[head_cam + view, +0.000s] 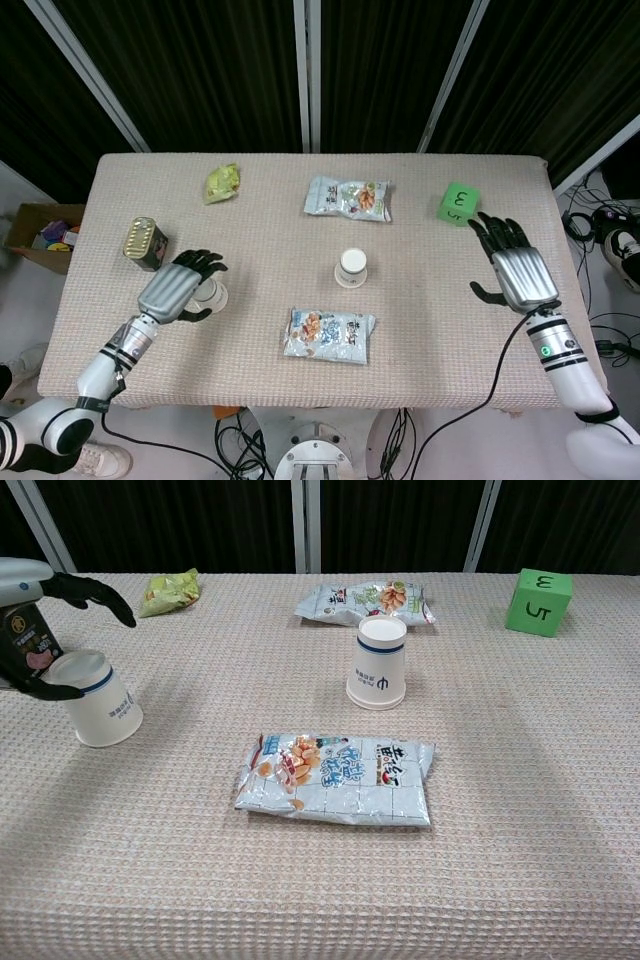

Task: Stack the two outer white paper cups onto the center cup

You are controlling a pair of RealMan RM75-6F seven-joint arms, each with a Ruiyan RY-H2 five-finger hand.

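With fingers spread, the left hand (pixel 178 290) hovers over the paper cup (pixel 96 700) at the frame's left, gripping nothing; a careless close could tip it.

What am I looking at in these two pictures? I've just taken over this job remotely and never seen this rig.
It is a two-armed robot with finger hands at a cloth-covered table. The head view looks down from above; the chest view looks across the table from lower down.

The left hand is over the left paper cup, thumb by its side, but has not clearly gripped it. The right hand is open, holds nothing, and is outside the chest view.

The center cup stands upside down and looks like two cups already stacked.

Also there: a snack bag in front, another snack bag behind, a small green packet, a tin can and a green cube.
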